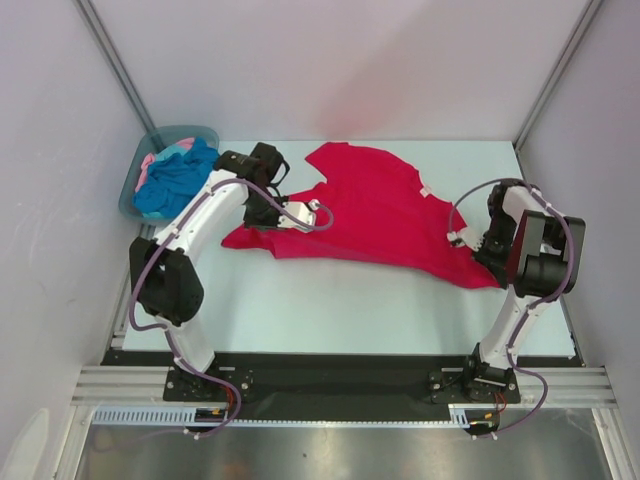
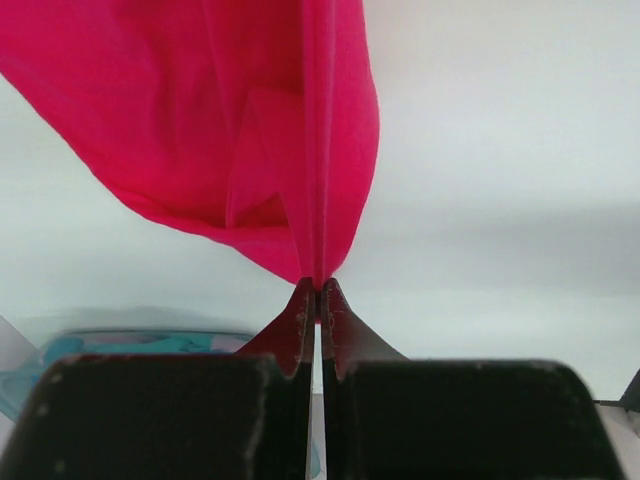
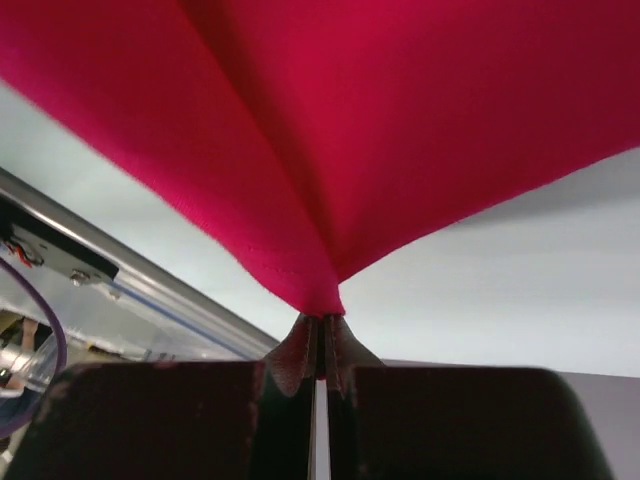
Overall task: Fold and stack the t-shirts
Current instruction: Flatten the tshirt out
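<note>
Both arms grip one shirt. The left gripper [image 2: 318, 297] is pinched fully shut on a fold of the crimson-red t-shirt [image 1: 370, 210]. The cloth rises straight from the closed tips and fans away above them and to their left in the left wrist view. The right gripper [image 3: 322, 322] is also clamped tight on an edge of the same shirt. There the fabric spreads from the tips to both sides, with a stitched hem just left of the jaws.

Between the two pairs of jaws the shirt lies spread and wrinkled on the pale table [image 1: 330, 300]. A small white tag [image 1: 425, 192] shows on the side nearer the right jaws.

Beyond the left jaws and to their left, at the table's far corner, stands a grey-teal plastic tub [image 1: 128, 196]. It holds a bunched turquoise-blue t-shirt [image 1: 175, 180], with a pale pink t-shirt [image 1: 150, 162] showing at its far left edge.
</note>
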`<state>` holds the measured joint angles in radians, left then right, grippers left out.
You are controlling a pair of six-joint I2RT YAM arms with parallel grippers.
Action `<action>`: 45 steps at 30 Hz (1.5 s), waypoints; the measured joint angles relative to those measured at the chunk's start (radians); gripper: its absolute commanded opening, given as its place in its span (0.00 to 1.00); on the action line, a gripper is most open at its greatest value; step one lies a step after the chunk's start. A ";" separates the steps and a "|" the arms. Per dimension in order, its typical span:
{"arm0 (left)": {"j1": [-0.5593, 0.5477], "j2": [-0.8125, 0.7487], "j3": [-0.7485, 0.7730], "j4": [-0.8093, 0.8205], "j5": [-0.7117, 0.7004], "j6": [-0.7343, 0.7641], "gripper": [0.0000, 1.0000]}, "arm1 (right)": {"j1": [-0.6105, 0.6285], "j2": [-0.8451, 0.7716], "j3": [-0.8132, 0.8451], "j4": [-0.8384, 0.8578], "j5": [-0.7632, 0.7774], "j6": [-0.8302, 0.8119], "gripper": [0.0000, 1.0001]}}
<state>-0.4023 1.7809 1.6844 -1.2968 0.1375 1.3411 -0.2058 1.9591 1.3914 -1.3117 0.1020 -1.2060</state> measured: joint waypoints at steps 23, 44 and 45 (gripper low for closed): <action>-0.021 0.041 0.192 0.120 -0.105 -0.138 1.00 | 0.299 0.017 0.540 0.355 -0.205 0.146 0.00; -0.021 -0.002 -0.009 0.463 -0.240 -0.298 1.00 | 0.410 0.567 0.818 0.822 -0.093 0.367 0.00; -0.021 -0.003 -0.009 0.466 -0.240 -0.298 1.00 | 0.411 0.579 0.818 0.832 -0.082 0.367 0.00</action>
<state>-0.4236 1.7779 1.6752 -0.8310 -0.1028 1.0431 0.2054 2.5385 2.2093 -0.4793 0.0204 -0.8391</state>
